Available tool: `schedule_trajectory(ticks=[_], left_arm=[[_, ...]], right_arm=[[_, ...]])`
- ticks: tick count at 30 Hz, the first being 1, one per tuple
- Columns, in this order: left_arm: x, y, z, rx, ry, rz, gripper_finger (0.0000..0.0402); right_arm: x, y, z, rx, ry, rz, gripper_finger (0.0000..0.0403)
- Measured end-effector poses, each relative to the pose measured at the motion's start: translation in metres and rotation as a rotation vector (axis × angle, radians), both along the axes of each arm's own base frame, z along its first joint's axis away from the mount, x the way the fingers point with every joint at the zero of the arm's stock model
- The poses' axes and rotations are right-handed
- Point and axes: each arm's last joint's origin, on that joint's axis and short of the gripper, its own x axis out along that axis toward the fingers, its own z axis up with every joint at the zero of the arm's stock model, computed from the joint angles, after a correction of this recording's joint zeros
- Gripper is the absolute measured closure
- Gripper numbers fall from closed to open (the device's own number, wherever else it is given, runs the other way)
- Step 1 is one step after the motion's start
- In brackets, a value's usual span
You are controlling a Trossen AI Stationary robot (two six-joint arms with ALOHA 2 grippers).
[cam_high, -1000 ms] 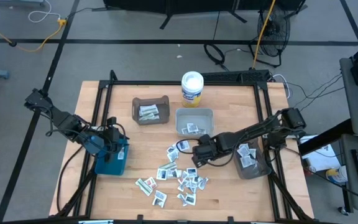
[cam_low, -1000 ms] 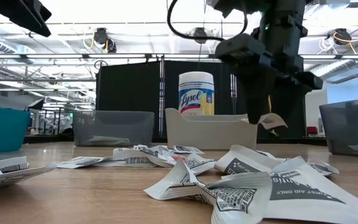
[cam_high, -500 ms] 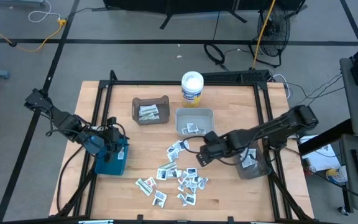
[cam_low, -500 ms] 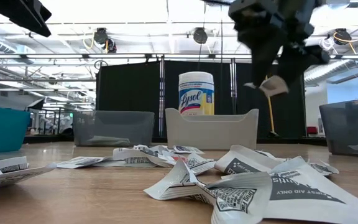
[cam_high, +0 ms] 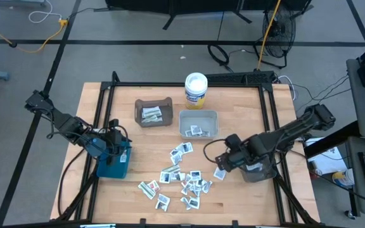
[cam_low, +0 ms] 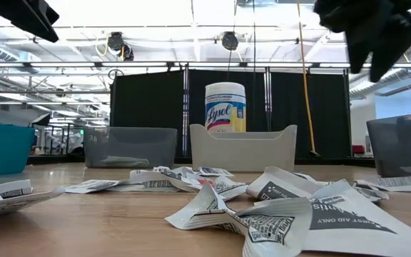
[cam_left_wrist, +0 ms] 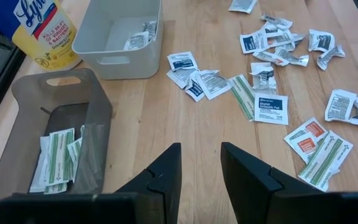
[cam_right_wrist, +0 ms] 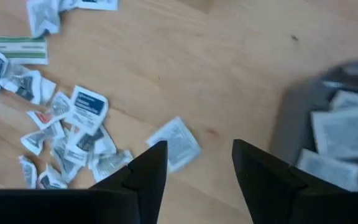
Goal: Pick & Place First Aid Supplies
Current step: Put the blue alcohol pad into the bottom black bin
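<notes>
Several first aid supplies, small white packets [cam_high: 184, 177], lie scattered on the wooden table's middle and near side. One packet [cam_high: 219, 173] [cam_right_wrist: 176, 142] lies flat by itself beside the dark grey bin [cam_high: 259, 167], just outside it. My right gripper [cam_high: 228, 159] [cam_right_wrist: 197, 163] hangs open above that packet, fingers pointing down, holding nothing. My left gripper [cam_high: 114, 142] [cam_left_wrist: 201, 169] waits open over the teal bin [cam_high: 115, 163] at the left.
A brown bin [cam_high: 153, 112] with green-striped strips and a white bin [cam_high: 198, 123] with a few packets stand at the back. A yellow wipes tub [cam_high: 196, 88] stands behind them. The grey bin at the right holds some packets [cam_right_wrist: 344, 134].
My right gripper has risen and swung toward the table's right edge, carrying a packet from the pile. It has let go, and the packet has fallen onto the table just short of the grey bin.
</notes>
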Motion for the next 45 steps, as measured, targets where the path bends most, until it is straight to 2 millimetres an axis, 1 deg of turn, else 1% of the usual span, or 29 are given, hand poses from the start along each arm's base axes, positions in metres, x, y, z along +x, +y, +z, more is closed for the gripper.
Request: schedule_trajectory(ticks=[3, 6, 9, 11, 13, 15, 18, 20, 22, 24, 31, 42, 45], left_arm=[[0.000, 0.000, 0.000, -0.001, 0.000, 0.000, 0.0284], [0.000, 0.000, 0.000, 0.002, -0.002, 0.004, 0.0284], [0.000, 0.000, 0.000, 0.003, -0.004, 0.007, 0.0284], [0.000, 0.000, 0.000, 0.002, -0.006, 0.008, 0.0284], [0.001, 0.000, 0.000, 0.000, -0.010, 0.010, 0.0284], [0.001, 0.000, 0.001, -0.004, -0.015, 0.020, 0.0284], [0.001, 0.000, 0.001, -0.016, -0.016, 0.030, 0.0284], [0.001, 0.000, 0.001, -0.026, -0.016, 0.036, 0.0284], [0.001, 0.000, 0.001, -0.032, -0.015, 0.039, 0.0284], [0.001, 0.000, 0.001, -0.035, -0.015, 0.040, 0.0284], [0.001, 0.001, 0.001, -0.030, -0.026, 0.063, 0.0284], [0.001, 0.001, 0.001, -0.049, -0.028, 0.081, 0.0284], [0.001, 0.001, 0.001, -0.056, -0.029, 0.087, 0.0284]], right_arm=[[-0.006, 0.005, 0.001, 0.002, 0.013, -0.016, 0.0234], [-0.001, 0.013, 0.002, 0.023, -0.052, 0.045, 0.0235], [0.017, 0.023, -0.007, 0.041, -0.177, 0.185, 0.0233], [0.032, 0.027, -0.019, 0.020, -0.260, 0.330, 0.0232], [0.046, 0.030, -0.033, -0.012, -0.316, 0.439, 0.0233], [0.052, 0.030, -0.049, -0.015, -0.276, 0.509, 0.0238], [0.056, 0.026, -0.072, 0.042, -0.135, 0.549, 0.0247], [0.054, 0.024, -0.081, 0.081, -0.052, 0.566, 0.0253], [0.055, 0.025, -0.088, 0.115, -0.011, 0.600, 0.0257], [0.054, 0.027, -0.091, 0.109, 0.008, 0.630, 0.0262], [0.047, 0.028, -0.092, 0.028, 0.060, 0.709, 0.0274], [0.050, 0.031, -0.111, 0.009, 0.122, 0.798, 0.0276], [0.049, 0.030, -0.112, 0.006, 0.144, 0.813, 0.0276]])
